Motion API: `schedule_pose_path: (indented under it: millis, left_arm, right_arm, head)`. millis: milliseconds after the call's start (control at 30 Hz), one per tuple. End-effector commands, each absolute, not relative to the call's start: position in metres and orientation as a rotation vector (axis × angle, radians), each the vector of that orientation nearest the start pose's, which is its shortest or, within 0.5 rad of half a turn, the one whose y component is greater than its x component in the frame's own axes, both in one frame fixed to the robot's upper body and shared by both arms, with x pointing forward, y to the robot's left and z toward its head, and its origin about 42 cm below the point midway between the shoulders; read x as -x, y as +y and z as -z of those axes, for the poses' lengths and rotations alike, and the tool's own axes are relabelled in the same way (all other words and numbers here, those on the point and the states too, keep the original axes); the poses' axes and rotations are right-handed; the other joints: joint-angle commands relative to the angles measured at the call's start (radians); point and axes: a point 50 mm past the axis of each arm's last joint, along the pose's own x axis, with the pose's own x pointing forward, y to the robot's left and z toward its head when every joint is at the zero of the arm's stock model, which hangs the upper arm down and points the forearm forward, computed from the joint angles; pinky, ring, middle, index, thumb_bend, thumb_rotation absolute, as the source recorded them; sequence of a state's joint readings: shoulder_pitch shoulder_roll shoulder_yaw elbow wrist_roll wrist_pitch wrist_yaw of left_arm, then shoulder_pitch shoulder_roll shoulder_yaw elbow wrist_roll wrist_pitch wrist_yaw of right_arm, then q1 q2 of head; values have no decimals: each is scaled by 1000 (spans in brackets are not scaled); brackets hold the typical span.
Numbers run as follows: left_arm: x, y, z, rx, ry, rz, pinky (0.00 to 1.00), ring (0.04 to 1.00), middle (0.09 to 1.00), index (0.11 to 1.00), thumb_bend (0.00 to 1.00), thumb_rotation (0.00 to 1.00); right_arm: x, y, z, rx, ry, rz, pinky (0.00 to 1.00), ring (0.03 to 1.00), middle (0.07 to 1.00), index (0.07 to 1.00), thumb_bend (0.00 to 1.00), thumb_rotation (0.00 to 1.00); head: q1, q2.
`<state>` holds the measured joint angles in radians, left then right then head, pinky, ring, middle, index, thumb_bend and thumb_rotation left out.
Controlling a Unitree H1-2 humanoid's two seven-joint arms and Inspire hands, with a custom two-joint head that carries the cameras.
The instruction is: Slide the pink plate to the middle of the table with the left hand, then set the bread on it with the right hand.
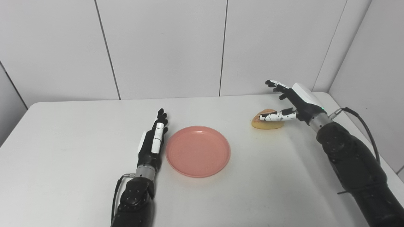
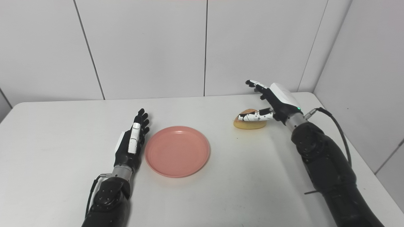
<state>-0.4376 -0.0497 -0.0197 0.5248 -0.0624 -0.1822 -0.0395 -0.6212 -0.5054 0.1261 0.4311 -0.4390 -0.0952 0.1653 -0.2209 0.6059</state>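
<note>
Pink plate point(image 1: 198, 151): you see it lying flat on the white table point(image 1: 79, 132), about the middle of the tabletop and a little toward the near edge. Nothing lies in it.

Left hand point(image 1: 153, 140): you find it just beside the plate's left rim, edge-on, fingers straight and pointing away from you. It grips nothing. Whether its side touches the rim, you cannot tell.

Bread point(image 1: 268, 123): a rounded, golden-brown piece, resting on the table to the right of the plate and farther back, well apart from the plate's rim.

Right hand point(image 1: 292, 102): you see it spread wide at the bread. The thumb point(image 1: 274, 117) lies across the bread's near top; the other fingers point(image 1: 275, 84) reach out in the air above and beyond it, not closed round it. The bread sits on the table, not lifted.

Right arm: it comes in from the lower right, with a black cable point(image 1: 363, 124) looping off the wrist.

Backdrop: plain white wall panels stand behind the table.
</note>
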Motion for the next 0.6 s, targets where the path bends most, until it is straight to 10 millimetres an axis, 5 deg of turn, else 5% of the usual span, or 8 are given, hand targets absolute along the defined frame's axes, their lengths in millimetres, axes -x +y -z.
schedule_pose_path:
  millis: [0,567]
  left_arm:
    - [-411,150,-111,74,-95,178,1000,1000,1000,1000,709,1000]
    - [-408,152,-114,130,-95,202,1000,1000,1000,1000,701,1000]
  right_arm:
    - [-481,-332,-274,1010,-258,-140,720,825,877,869,816,393]
    - [-501,-318,-266,1147,-174,-208,752,855,888,881,800,390]
  head:
    - [-2,-1]
    - [-10,4]
